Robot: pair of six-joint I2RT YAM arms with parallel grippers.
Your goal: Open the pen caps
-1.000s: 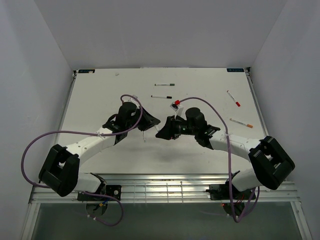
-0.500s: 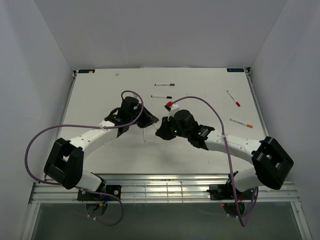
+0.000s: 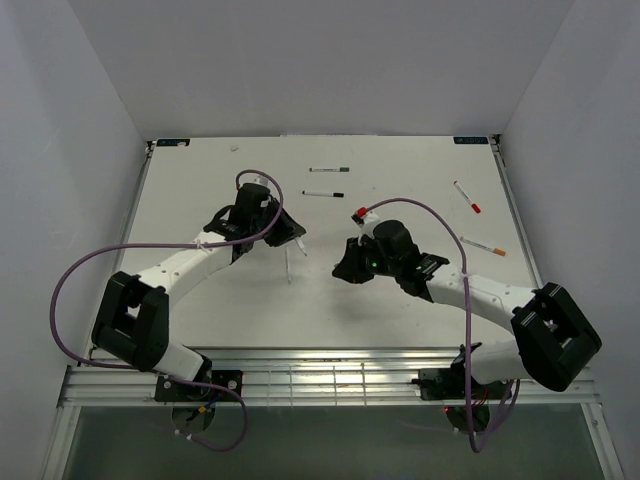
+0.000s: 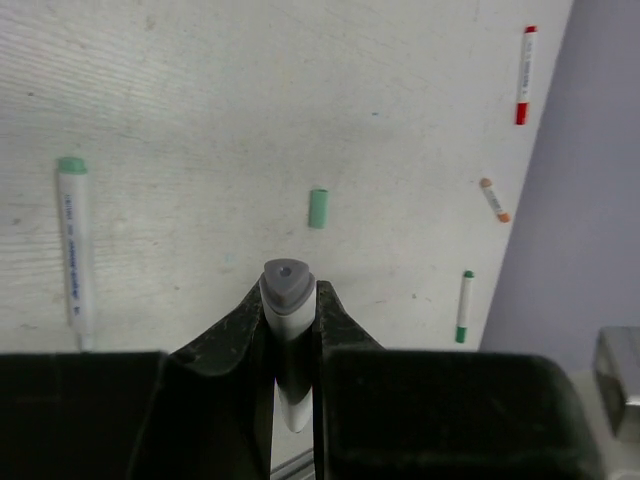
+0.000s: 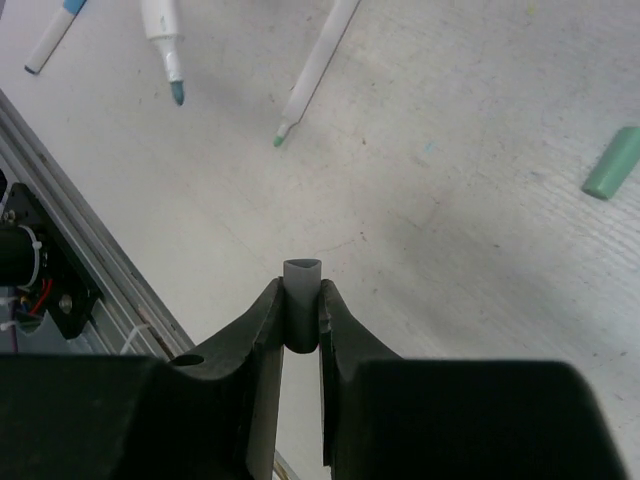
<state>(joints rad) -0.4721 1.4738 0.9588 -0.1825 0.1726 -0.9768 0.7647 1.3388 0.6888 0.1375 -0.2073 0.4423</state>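
Note:
My left gripper [image 3: 296, 236] [image 4: 287, 297] is shut on a white pen barrel [image 4: 287, 330] whose grey end points toward the camera. My right gripper [image 3: 344, 270] [image 5: 300, 300] is shut on a short dark grey pen cap [image 5: 301, 312], held apart from that pen above the table. A loose green cap [image 4: 318, 208] [image 5: 609, 163] lies on the table. An uncapped pen with a green tip [image 5: 315, 75] and another open marker [image 5: 164, 45] lie beyond the right gripper.
Capped pens lie at the back: green [image 3: 330, 169], black [image 3: 323, 193], red [image 3: 467, 197] and orange [image 3: 483, 246]. A white pen [image 3: 289, 262] lies between the arms. A metal rail [image 3: 330, 375] runs along the near table edge.
The two grippers were together at the table's middle; now they have drawn apart, left going back-left, right going right, with the cap in the right and the barrel in the left.

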